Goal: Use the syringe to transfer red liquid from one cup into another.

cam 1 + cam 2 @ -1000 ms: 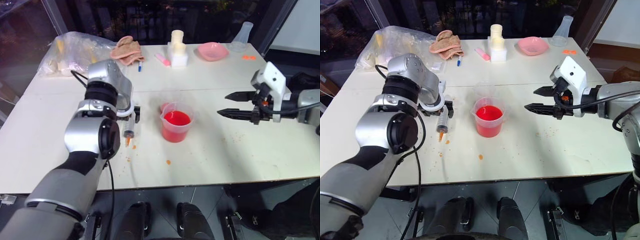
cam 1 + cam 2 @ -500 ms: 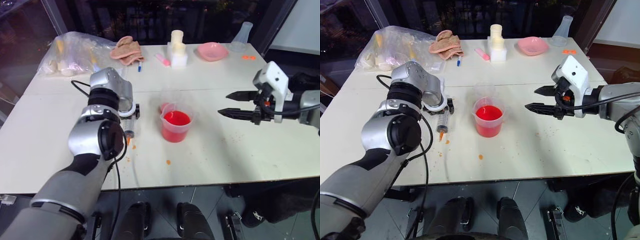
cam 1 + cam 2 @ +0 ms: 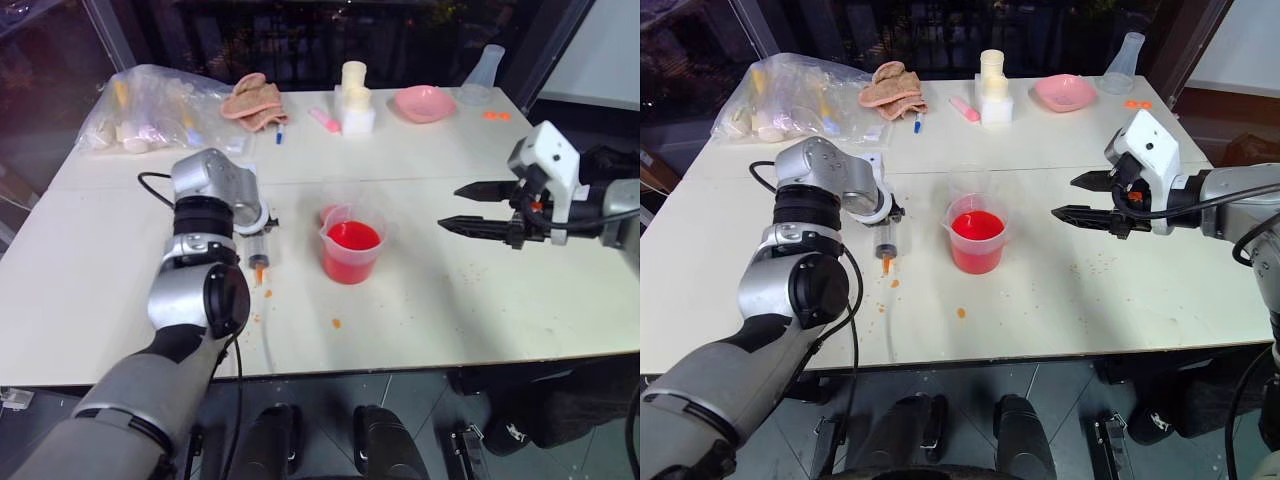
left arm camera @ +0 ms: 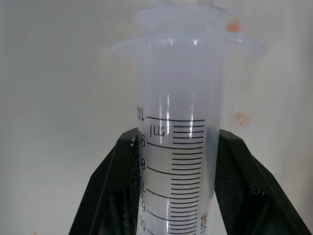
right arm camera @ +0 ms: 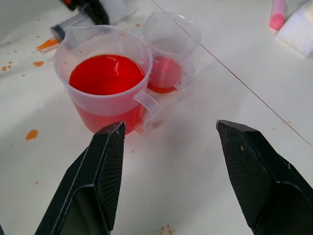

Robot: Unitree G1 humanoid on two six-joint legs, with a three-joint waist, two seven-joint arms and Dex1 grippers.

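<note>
My left gripper (image 4: 178, 137) is shut on the syringe (image 4: 178, 161), its black fingers (image 4: 115, 186) clamped on both sides of the clear, marked barrel. From the head, the syringe (image 3: 259, 255) slants down toward the table with its orange tip nearest me, just left of the beaker. The one cup (image 3: 352, 250), a wide spouted beaker, holds red liquid (image 5: 106, 74). Another cup (image 5: 168, 54), smaller, stands touching it behind, with red at its base. My right gripper (image 3: 450, 207) hovers open to the right of the cups, with nothing between its fingers.
Along the far edge lie a plastic bag of items (image 3: 150, 105), a pink cloth (image 3: 255, 98), a pink marker (image 3: 323, 118), a white block with a cream cylinder (image 3: 355, 100), a pink dish (image 3: 425, 100) and a clear flask (image 3: 485, 72). Orange drops (image 3: 337, 323) spot the table.
My left gripper has closed on the syringe, and its wrist has tilted and risen a little. The right arm has not moved.
</note>
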